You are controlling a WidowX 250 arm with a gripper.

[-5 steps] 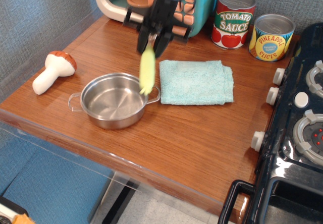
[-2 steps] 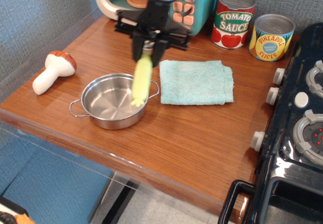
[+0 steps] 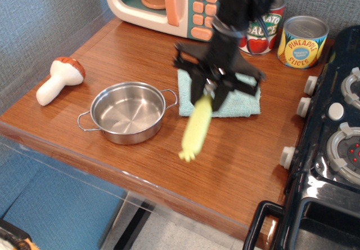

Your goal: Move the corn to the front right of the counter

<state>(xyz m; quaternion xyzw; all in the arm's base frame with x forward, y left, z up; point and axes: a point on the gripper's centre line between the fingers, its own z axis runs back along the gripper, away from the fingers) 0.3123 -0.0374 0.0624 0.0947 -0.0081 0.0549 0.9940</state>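
My gripper [image 3: 210, 90] is shut on the top end of the corn [image 3: 197, 129], a slim pale yellow-green cob that hangs down with its pronged tip low, held above the reddish-brown wood counter [image 3: 236, 165]. The cob hangs in front of the teal cloth, to the right of the steel pan. Whether its tip touches the wood I cannot tell. The black arm reaches in from the back and hides part of the cloth and the tomato sauce can.
A steel pan [image 3: 127, 112] sits left of the corn. A teal cloth [image 3: 241, 100] lies behind it. A mushroom [image 3: 59, 79] is at far left. A toy microwave [image 3: 163, 2] and two cans [image 3: 302, 40] stand at the back. A black stove [image 3: 332, 148] borders the right.
The gripper has carried the corn from over the pan to the right and toward the front, past the cloth's front edge. The pan stays in place.
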